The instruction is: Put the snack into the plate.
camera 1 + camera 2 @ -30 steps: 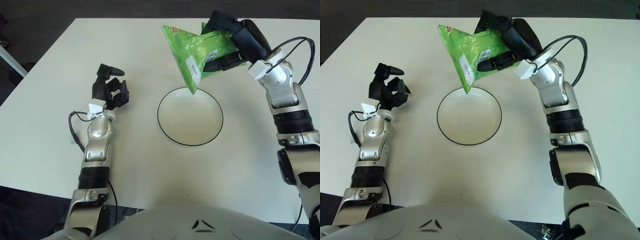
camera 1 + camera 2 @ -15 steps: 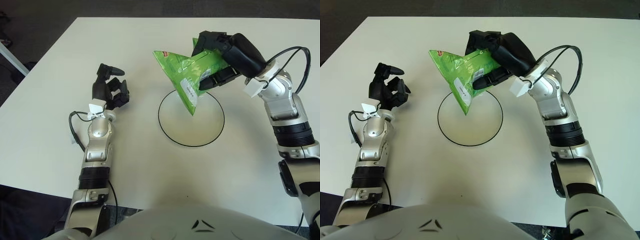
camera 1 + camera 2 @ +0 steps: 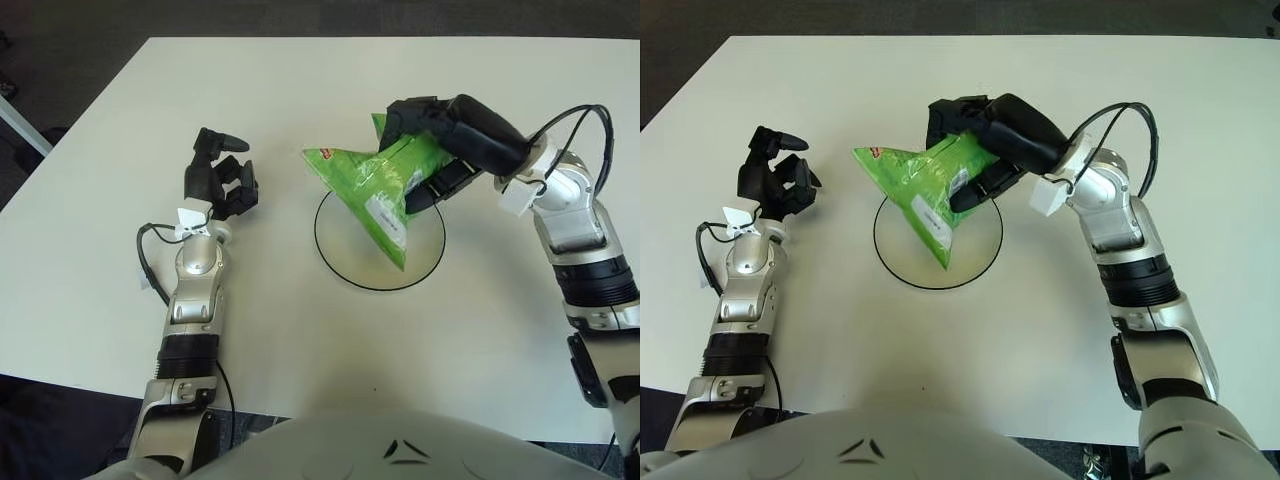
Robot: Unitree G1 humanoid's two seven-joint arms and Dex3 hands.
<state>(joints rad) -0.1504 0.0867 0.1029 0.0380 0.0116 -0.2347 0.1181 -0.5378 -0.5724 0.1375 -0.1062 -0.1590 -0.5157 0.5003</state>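
Bright, even overhead light, no hard glare on the matte off-white table [image 3: 300, 90]. Shadows soft and short, faint under the glossy crinkled green snack bag [image 3: 375, 185], which picks up small highlights. Focus sharp across the tabletop, no motion blur. Dark floor beyond the table edges reads underexposed.

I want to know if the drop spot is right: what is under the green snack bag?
Under the green snack bag, gripped by the right hand, lies the white plate. The bag covers much of its middle. The left hand is parked on the table.
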